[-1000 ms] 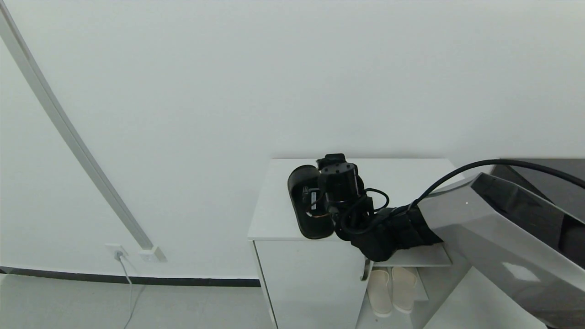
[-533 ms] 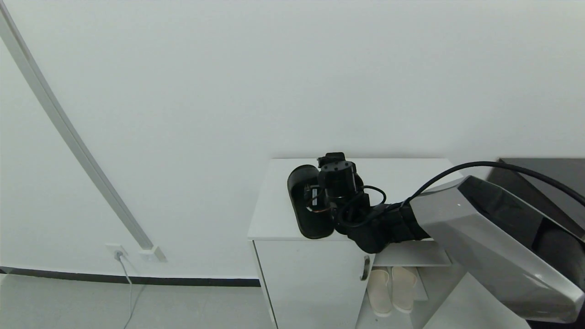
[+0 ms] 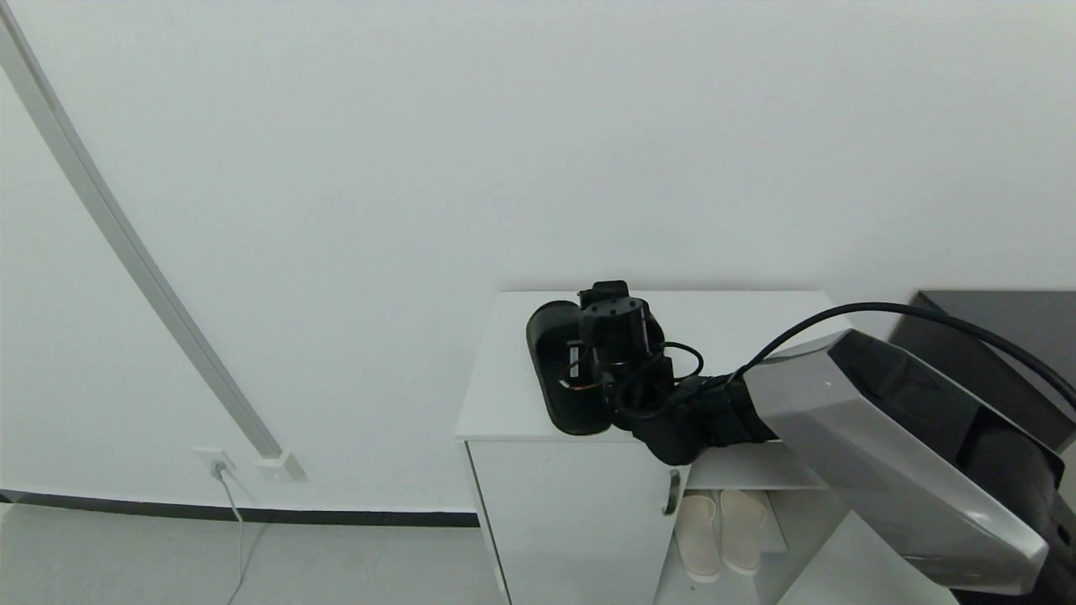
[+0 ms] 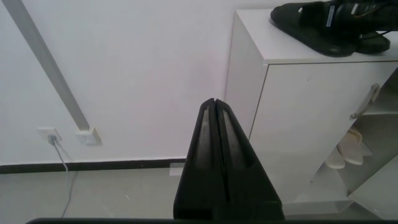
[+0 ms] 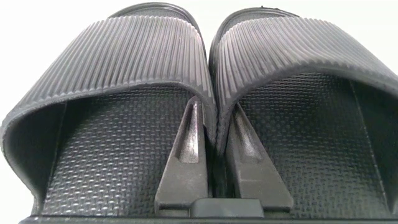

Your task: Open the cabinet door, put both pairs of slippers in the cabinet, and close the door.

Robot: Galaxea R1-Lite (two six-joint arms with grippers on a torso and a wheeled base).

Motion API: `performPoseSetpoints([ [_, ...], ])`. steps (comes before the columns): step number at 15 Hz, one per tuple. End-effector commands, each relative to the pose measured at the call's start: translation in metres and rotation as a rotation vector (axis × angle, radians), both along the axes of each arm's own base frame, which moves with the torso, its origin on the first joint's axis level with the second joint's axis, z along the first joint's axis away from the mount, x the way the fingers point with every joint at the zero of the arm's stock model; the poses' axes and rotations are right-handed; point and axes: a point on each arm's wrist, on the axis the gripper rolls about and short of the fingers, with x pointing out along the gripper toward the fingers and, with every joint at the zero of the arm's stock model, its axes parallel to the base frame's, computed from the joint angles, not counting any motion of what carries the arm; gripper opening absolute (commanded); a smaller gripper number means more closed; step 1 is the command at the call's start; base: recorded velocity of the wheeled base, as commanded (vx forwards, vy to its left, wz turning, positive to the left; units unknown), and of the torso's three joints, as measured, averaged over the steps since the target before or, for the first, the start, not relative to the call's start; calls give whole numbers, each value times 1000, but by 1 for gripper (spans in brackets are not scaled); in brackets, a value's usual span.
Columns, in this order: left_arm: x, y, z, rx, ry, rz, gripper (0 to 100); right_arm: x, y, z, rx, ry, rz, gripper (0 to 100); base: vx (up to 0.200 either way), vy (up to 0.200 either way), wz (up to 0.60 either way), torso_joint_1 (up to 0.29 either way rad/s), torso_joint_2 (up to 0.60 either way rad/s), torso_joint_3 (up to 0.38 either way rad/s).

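A pair of black slippers (image 3: 563, 386) lies side by side on top of the white cabinet (image 3: 504, 395). My right gripper (image 5: 214, 104) has one finger inside each slipper and is shut on the two touching inner strap edges. A cream pair (image 3: 719, 529) rests on a lower shelf in the open right half of the cabinet. The left door (image 3: 572, 521) with its handle (image 3: 670, 496) is closed. My left gripper (image 4: 214, 107) is shut with nothing in it, low and to the left of the cabinet (image 4: 298, 112), where the black slippers (image 4: 323, 25) sit on top.
The cabinet stands against a white wall. A slanted grey duct (image 3: 126, 244) runs down to a wall socket (image 3: 214, 462) with a cable, left of the cabinet. A dark surface (image 3: 1009, 328) lies at the right. Bare floor (image 3: 252, 563) lies left of the cabinet.
My right arm has shifted a little to the left over the cabinet top, and its gripper has shut on the black slippers. The left gripper shows no earlier frame.
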Motion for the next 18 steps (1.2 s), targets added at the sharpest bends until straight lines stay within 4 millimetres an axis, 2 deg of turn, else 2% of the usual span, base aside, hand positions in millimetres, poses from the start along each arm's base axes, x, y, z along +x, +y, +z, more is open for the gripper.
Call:
performPoseSetpoints([
  [1, 0, 0, 0, 0, 1, 1, 0, -1, 0, 2, 3, -4, 0, 0, 0, 0, 0, 0, 0, 0],
  [3, 0, 0, 0, 0, 1, 1, 0, -12, -3, 20, 18, -18, 11, 0, 0, 0, 0, 0, 0, 0],
  [6, 0, 0, 0, 0, 1, 1, 0, -56, -20, 49, 17, -6, 64, 0, 0, 0, 0, 0, 0, 0],
  [9, 0, 0, 0, -3, 1, -1, 0, -109, -50, 51, 27, 8, 207, 0, 0, 0, 0, 0, 0, 0],
  [11, 0, 0, 0, -3, 1, -1, 0, -136, -76, 49, 26, 24, 258, 0, 0, 0, 0, 0, 0, 0],
  [14, 0, 0, 0, -3, 1, -1, 0, -181, -116, 57, 10, 63, 400, 0, 0, 0, 0, 0, 0, 0],
  [18, 0, 0, 0, -3, 1, 1, 0, -193, -115, 50, -27, 84, 432, 0, 0, 0, 0, 0, 0, 0],
])
